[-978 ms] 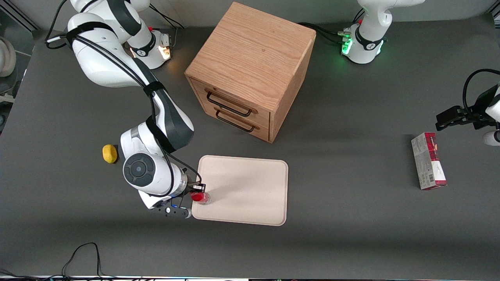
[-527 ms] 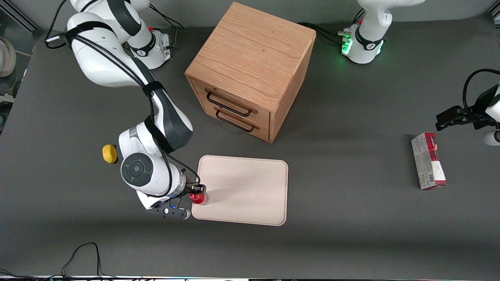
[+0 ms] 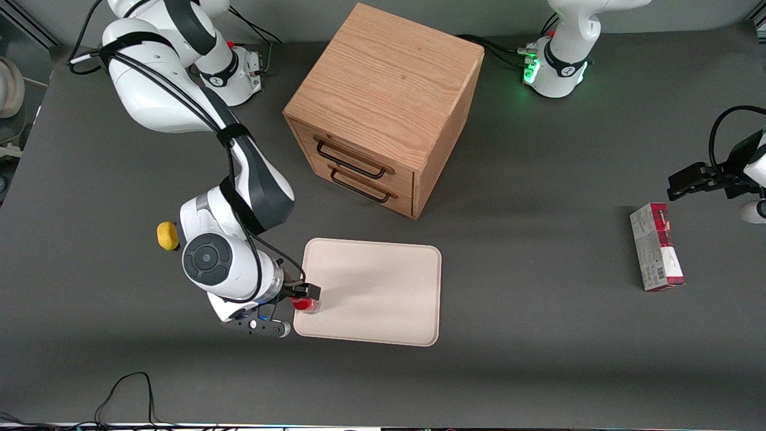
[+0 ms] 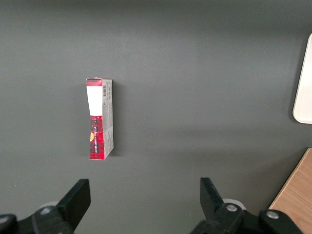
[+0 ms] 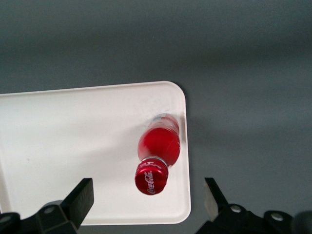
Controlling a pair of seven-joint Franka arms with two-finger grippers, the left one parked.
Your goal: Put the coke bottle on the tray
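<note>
Jaws of the gripper [image 5: 146, 204] stand wide apart, one finger [image 5: 80, 200] on each side of the coke bottle [image 5: 158, 153] and neither touching it. Seen from the wrist camera, the bottle stands upright on the tray [image 5: 73, 146], red cap uppermost, its clear base resting on the cream surface just inside the rim near a rounded corner. In the front view the gripper [image 3: 305, 297] hangs over the tray [image 3: 383, 287] at the end nearest the working arm, with the bottle [image 3: 304, 304] showing as a small red spot directly beneath it.

Progress, as judged from these views: the bottle is on the tray and released, so the placement itself appears complete. What remains is only for the arm to lift clear without knocking the bottle, which stands close to the edge.

Other items lie well apart from the tray: a lemon [image 3: 168, 236] toward the working arm's end, a carton [image 3: 656, 246] toward the parked arm's end, and a wooden drawer cabinet [image 3: 383, 108] farther from the front camera
</note>
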